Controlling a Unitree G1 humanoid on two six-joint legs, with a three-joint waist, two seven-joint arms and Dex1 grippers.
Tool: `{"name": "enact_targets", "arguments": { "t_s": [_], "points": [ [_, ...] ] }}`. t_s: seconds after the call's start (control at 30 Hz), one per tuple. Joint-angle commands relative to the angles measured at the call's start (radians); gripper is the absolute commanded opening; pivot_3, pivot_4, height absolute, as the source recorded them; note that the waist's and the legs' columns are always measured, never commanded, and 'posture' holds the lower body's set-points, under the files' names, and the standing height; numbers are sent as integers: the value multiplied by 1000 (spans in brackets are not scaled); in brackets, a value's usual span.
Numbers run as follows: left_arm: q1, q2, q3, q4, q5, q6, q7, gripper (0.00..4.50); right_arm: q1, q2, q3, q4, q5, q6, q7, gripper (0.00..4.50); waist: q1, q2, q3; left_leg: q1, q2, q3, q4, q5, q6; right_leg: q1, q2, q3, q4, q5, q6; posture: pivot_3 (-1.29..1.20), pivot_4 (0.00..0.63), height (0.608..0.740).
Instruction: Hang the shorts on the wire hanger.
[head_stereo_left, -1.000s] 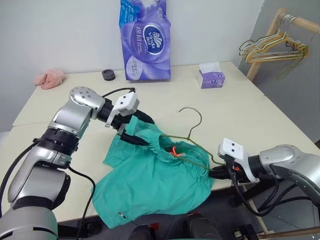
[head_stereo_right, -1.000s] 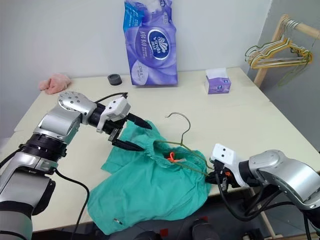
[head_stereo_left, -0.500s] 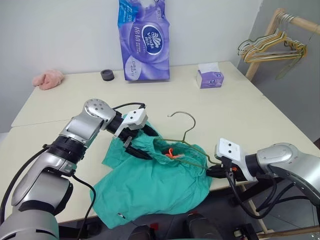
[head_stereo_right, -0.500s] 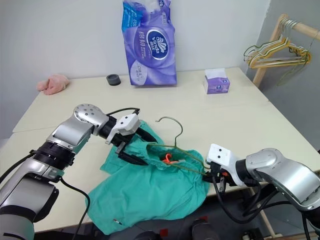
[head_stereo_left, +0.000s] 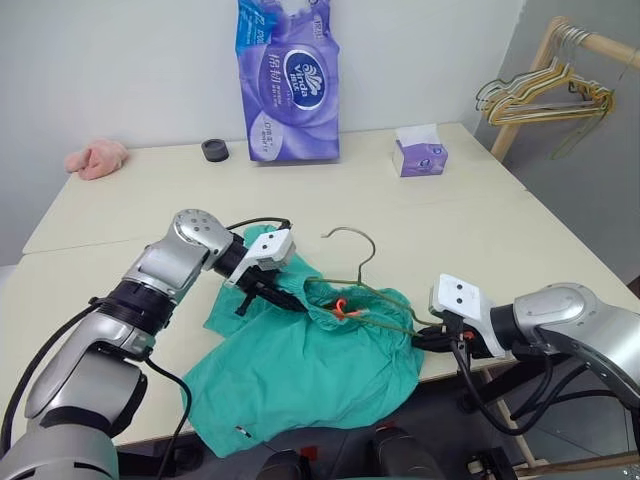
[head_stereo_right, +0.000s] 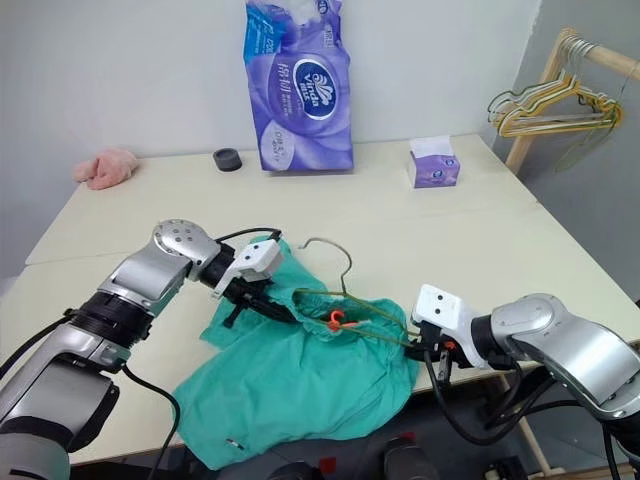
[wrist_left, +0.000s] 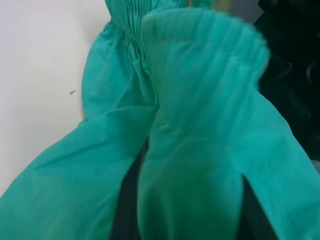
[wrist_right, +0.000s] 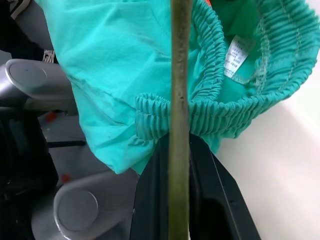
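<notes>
Now | L gripper (head_stereo_left: 285, 297) clamps shorts (head_stereo_left: 300, 370) waistband | R gripper (head_stereo_left: 425, 341) pinches wire hanger (head_stereo_left: 370, 290) corner

The shorts (head_stereo_left: 300, 365) are soft matt teal cloth, gathered into fine ribs along the elastic waistband. The wire hanger (head_stereo_left: 352, 260) is thin olive wire with a dull, faintly speckled coating. The desk (head_stereo_left: 480, 230) is smooth, pale and matt. The tissue pack (head_stereo_left: 290, 80) has glossy purple plastic wrap, and the pink cloth (head_stereo_left: 97, 158) looks fluffy.
</notes>
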Motion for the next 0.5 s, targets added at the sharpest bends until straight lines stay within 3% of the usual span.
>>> {"name": "enact_targets", "arguments": {
  "t_s": [0.03,0.07,0.17,0.3,0.4,0.5],
  "points": [
    [4,-18,24,-19,9,-7,-5,31,-24,-1,0,-34,-33,-125,47,0,0,0,0,0,0,0,0,0,0,0,0,0,0,0,0,-216,45,740],
    [7,-20,30,-18,14,-7,-5,31,-24,-6,1,-29,-49,-142,52,0,0,0,0,0,0,0,0,0,0,0,0,0,0,0,0,-214,44,740],
    [16,-28,52,-14,27,-1,-4,0,-17,-52,4,-5,-118,-232,93,725,0,1,-1,0,0,0,0,0,0,0,0,0,0,0,0,-212,43,740],
    [26,-36,81,-8,48,3,1,0,5,-114,-40,30,-140,-290,147,1995,1,1,-1,0,0,0,0,0,0,0,0,0,0,0,0,-206,42,740],
    [26,-46,121,15,61,10,44,0,97,-258,-202,137,-155,-297,192,3076,8,2,-1,0,-1,0,1,0,0,1,0,0,0,0,0,-202,41,740],
    [29,-56,151,28,71,14,68,0,229,-297,-324,190,-169,-301,176,4152,18,1,-2,0,-1,0,1,0,0,1,0,0,0,0,0,-201,41,740]
  ]
}}
